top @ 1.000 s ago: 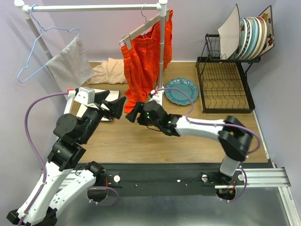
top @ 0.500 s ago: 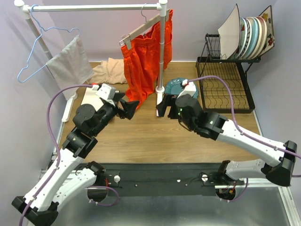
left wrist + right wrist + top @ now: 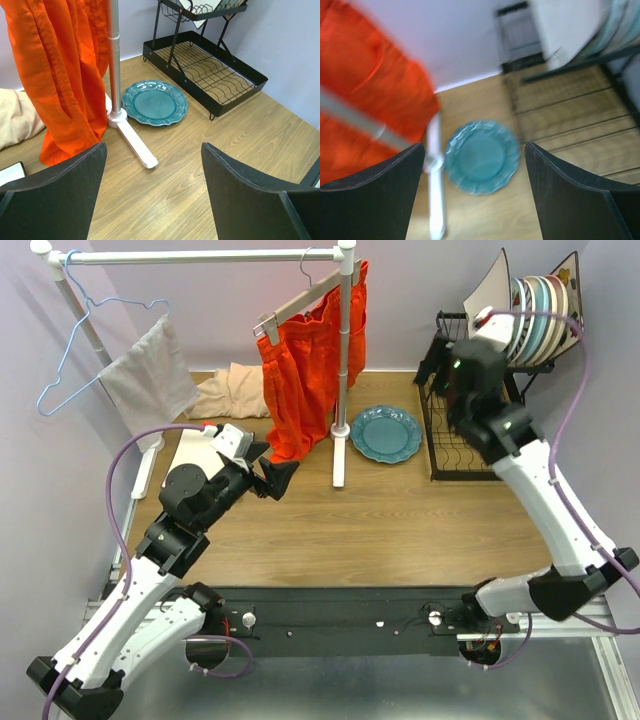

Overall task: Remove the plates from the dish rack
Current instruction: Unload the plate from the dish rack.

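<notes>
A teal plate [image 3: 386, 433] with a scalloped, embossed rim lies on the warm brown wood-grain table [image 3: 380, 530]. At two o'clock in the top view, the dish rack [image 3: 448, 455] is black wire. Its racked plates [image 3: 545, 335] show white, teal, cream and pale-blue rims. At twelve o'clock a plain bright-orange garment [image 3: 305, 360] hangs from a white rail [image 3: 200, 256]. At ten o'clock are a grey cloth [image 3: 150, 375] and a beige cloth [image 3: 232, 390].

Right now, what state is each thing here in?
dish rack, upright, upper shelf loaded.
teal plate, lying flat on the table, out of the rack.
other plates, standing on edge in the upper shelf.
left gripper, open, holding nothing.
right gripper, open, holding nothing.
orange garment, hanging from the rail.
grey cloth, hanging at the rail's left end.
beige cloth, crumpled on the table.
</notes>
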Tool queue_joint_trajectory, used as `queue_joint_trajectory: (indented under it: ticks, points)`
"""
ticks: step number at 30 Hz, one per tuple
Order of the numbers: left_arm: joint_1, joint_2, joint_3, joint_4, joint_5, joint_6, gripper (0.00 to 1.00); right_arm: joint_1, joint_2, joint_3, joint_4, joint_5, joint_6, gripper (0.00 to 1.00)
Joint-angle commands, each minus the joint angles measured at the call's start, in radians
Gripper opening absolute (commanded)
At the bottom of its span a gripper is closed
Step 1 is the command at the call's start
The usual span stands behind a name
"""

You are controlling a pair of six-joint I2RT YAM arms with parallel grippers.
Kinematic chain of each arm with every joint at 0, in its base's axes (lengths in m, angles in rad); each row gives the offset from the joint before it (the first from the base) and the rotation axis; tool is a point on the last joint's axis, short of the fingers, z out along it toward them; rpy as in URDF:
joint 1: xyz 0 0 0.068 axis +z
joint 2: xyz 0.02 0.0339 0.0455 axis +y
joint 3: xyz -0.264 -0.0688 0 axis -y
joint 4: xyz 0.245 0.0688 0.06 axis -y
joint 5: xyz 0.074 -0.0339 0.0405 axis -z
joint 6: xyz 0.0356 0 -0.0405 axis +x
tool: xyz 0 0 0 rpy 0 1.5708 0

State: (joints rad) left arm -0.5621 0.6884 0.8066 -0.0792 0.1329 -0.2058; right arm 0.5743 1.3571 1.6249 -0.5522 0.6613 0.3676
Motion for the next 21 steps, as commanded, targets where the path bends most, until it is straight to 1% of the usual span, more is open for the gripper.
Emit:
queue_joint_trajectory:
  ticks: [1, 3, 5, 6, 8, 9, 11, 12, 15, 21]
  points:
    - [0.007, -0.02, -0.011, 0.013, 0.013, 0.017, 0.86, -0.157, 0.092, 0.173, -0.034, -0.002, -0.128, 0.89]
    - [0.007, -0.017, -0.012, 0.012, 0.014, 0.014, 0.86, -0.216, 0.135, 0.248, -0.04, -0.046, -0.14, 0.89]
    - [0.007, -0.015, -0.014, 0.013, 0.02, 0.014, 0.86, -0.267, 0.174, 0.288, -0.044, -0.095, -0.142, 0.88]
    - [0.007, -0.016, -0.014, 0.013, 0.019, 0.014, 0.86, -0.315, 0.187, 0.311, -0.046, -0.141, -0.144, 0.88]
    - [0.007, -0.02, -0.015, 0.013, 0.019, 0.014, 0.86, -0.362, 0.221, 0.369, -0.057, -0.201, -0.153, 0.87]
    - [0.007, -0.018, -0.018, 0.013, 0.017, 0.014, 0.86, -0.398, 0.259, 0.389, -0.061, -0.262, -0.165, 0.86]
    - [0.007, -0.02, -0.017, 0.013, 0.013, 0.014, 0.86, -0.422, 0.298, 0.458, -0.095, -0.305, -0.167, 0.85]
    - [0.007, -0.02, -0.017, 0.013, 0.013, 0.014, 0.86, -0.43, 0.338, 0.478, -0.103, -0.315, -0.173, 0.84]
    - [0.007, -0.02, -0.018, 0.013, 0.013, 0.013, 0.86, -0.441, 0.381, 0.535, -0.109, -0.328, -0.19, 0.81]
    - [0.007, -0.026, -0.02, 0.01, 0.004, 0.013, 0.86, -0.458, 0.476, 0.633, -0.109, -0.223, -0.263, 0.79]
